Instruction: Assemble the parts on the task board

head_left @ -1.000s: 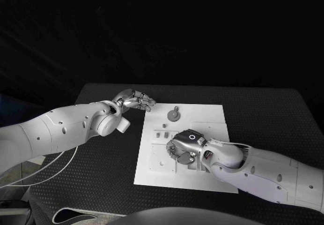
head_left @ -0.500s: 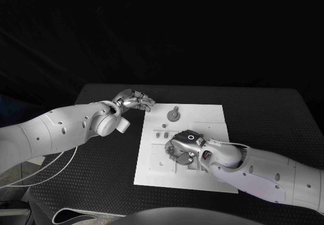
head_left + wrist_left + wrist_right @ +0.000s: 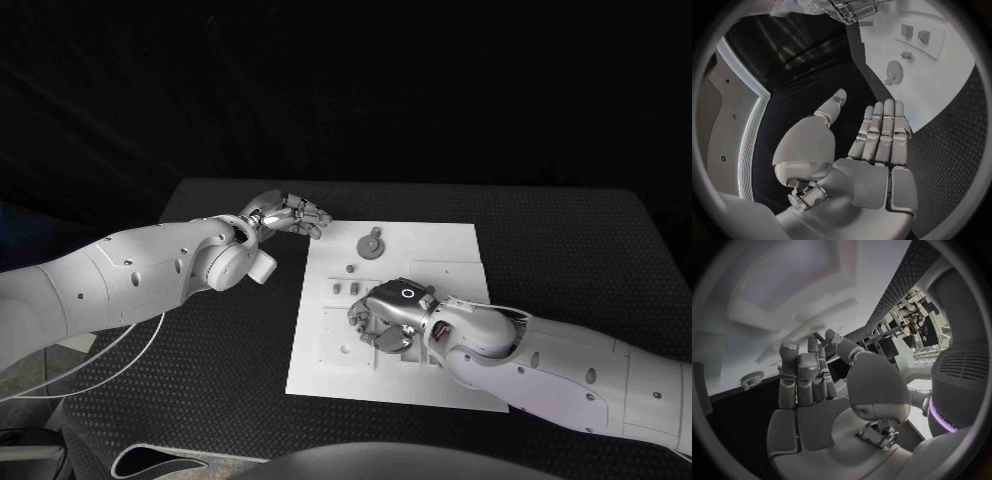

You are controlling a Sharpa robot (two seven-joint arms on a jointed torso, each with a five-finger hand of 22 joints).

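right hand [image 3: 389, 315] hovers with fingers slanted above the task board [image 3: 433, 250] mid-table, grasp indeterminable; left hand [image 3: 289, 213], empty with fingers straight, hovers beside the board's far-left corner near a round part [image 3: 372, 244].

Task board [image 3: 433, 255] in the middle of the table [image 3: 577, 240], round gear part [image 3: 372, 244] near its far edge, left hand [image 3: 290, 214] beside the far-left corner, right hand [image 3: 387, 315] over the board's middle.
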